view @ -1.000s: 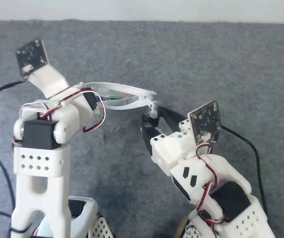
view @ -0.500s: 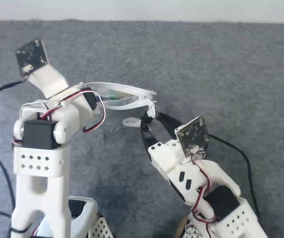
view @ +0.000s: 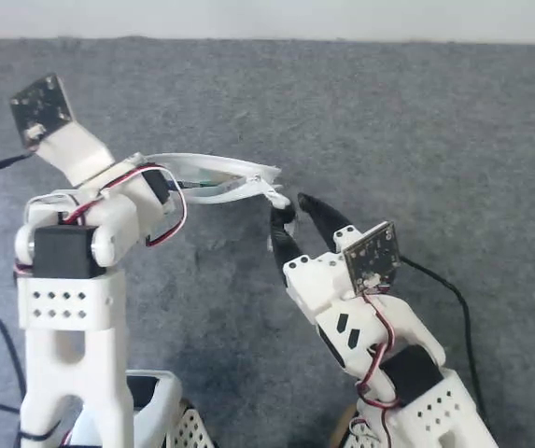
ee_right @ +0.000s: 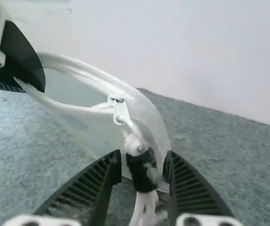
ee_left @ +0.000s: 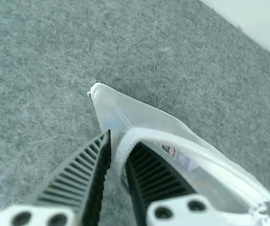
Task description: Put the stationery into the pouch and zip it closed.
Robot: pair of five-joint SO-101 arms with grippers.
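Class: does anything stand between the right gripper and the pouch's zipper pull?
Nothing visible does. The zipper pull hangs between the open fingers of the right gripper, with no other object between them. The left gripper holds the pouch by its rim farther along, clear of the pull.

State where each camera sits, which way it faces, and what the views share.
High view: fixed behind the arms, looking down over the table; both arms show.
Left wrist view: on the left arm, facing the table along the left end effector, shut on the pouch.
Right wrist view: on the right arm, facing along the right end effector, open around the zipper pull.
All three share the pouch.
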